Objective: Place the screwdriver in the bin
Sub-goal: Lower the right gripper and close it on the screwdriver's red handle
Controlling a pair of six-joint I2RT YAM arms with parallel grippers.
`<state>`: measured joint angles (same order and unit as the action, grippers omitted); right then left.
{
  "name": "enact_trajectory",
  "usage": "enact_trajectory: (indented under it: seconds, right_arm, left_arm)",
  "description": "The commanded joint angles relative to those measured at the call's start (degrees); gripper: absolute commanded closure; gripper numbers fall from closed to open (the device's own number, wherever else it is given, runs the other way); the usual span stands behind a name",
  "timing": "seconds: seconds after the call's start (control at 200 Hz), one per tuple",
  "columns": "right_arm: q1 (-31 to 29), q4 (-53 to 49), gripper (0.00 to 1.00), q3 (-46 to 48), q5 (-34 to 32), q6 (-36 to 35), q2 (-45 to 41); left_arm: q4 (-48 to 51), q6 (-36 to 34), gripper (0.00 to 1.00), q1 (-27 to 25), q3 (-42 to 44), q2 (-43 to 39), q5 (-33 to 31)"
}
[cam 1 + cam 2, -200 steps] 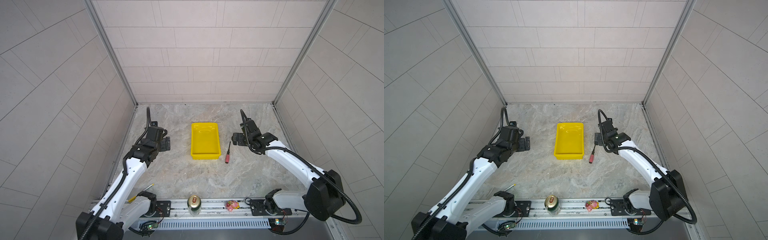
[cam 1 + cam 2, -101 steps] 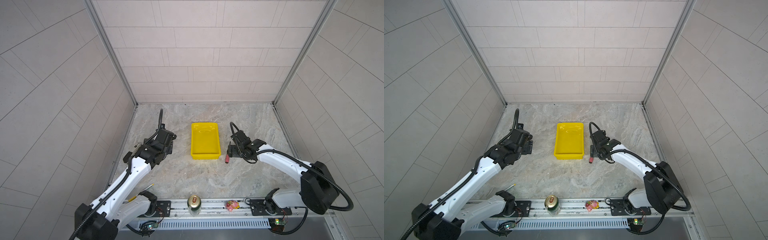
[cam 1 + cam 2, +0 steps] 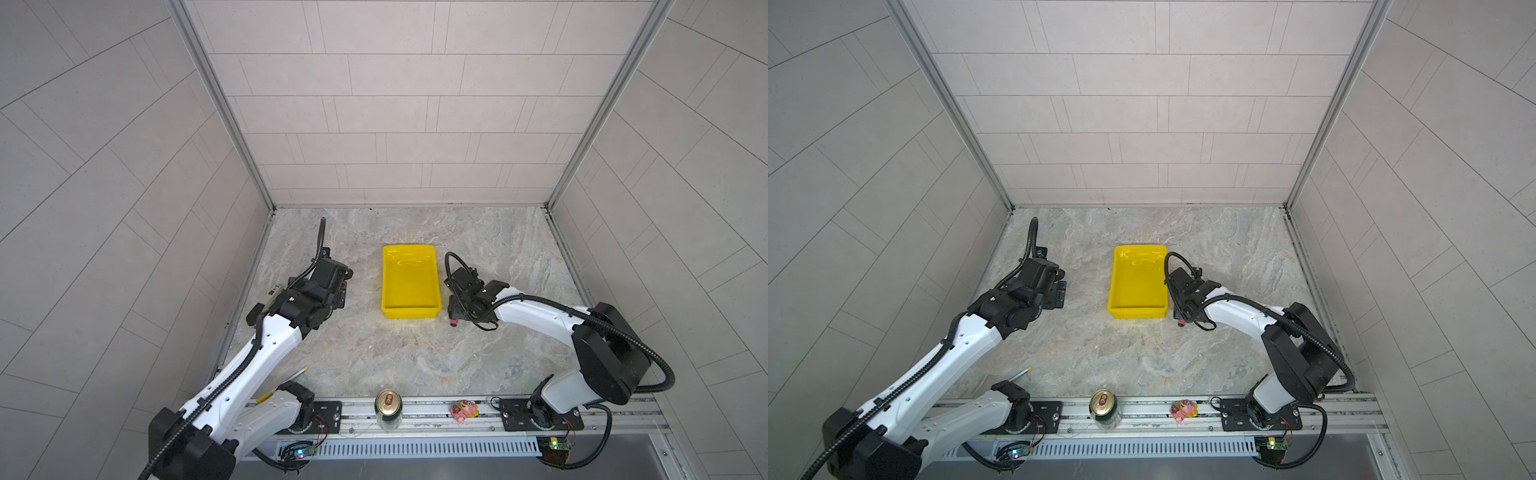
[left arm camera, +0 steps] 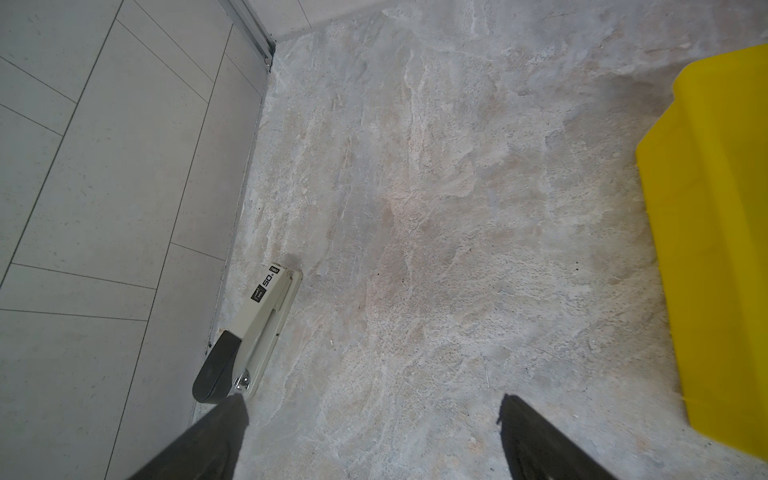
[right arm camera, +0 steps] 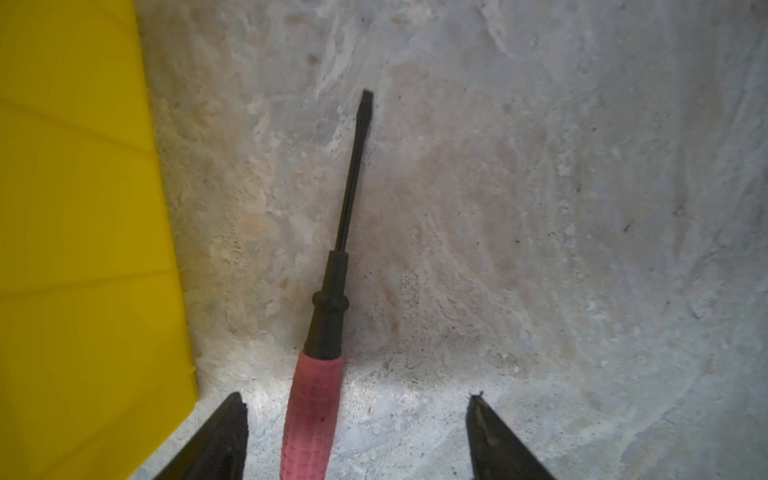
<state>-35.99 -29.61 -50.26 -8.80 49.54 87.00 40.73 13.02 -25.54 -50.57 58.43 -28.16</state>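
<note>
- Marble tabletop: the screwdriver lies flat just beside the empty yellow bin, outside it.
- Right gripper straddles the red handle, jaws apart, holding nothing.
- Step in hand: the grasp. Next move probably needs a firm pinch, then a lift over the bin's rim.

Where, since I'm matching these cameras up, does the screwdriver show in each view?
In a top view: only the pink end of the screwdriver shows, just right of the near corner of the bin.
In a top view: the same, screwdriver right of the bin.
Left wrist: not in it; the bin shows.
Right wrist: screwdriver lies between the jaws, beside the bin.
Shared landmark: the yellow bin.
</note>
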Motion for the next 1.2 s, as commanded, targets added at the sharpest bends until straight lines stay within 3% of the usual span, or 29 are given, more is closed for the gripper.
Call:
enact_trajectory:
  seconds: [0.0, 0.385, 1.191]
  right_arm:
    - [-0.65, 0.85, 0.37, 0.66, -3.14, 4.91, -0.01]
    - [-3.3, 3.61, 0.56, 3.45, -6.23, 12.21, -0.25]
    - [-3.91, 7.63, 0.63, 1.66, -4.08, 13.83, 6.68]
  left_arm:
    - [0.7, 0.62, 0.0, -0.14, -2.3, 0.19, -0.02]
    - [2.61, 3.3, 0.0, 0.57, -3.09, -0.28, 0.09]
    - [3.61, 5.0, 0.0, 0.47, -3.05, -3.41, 3.27]
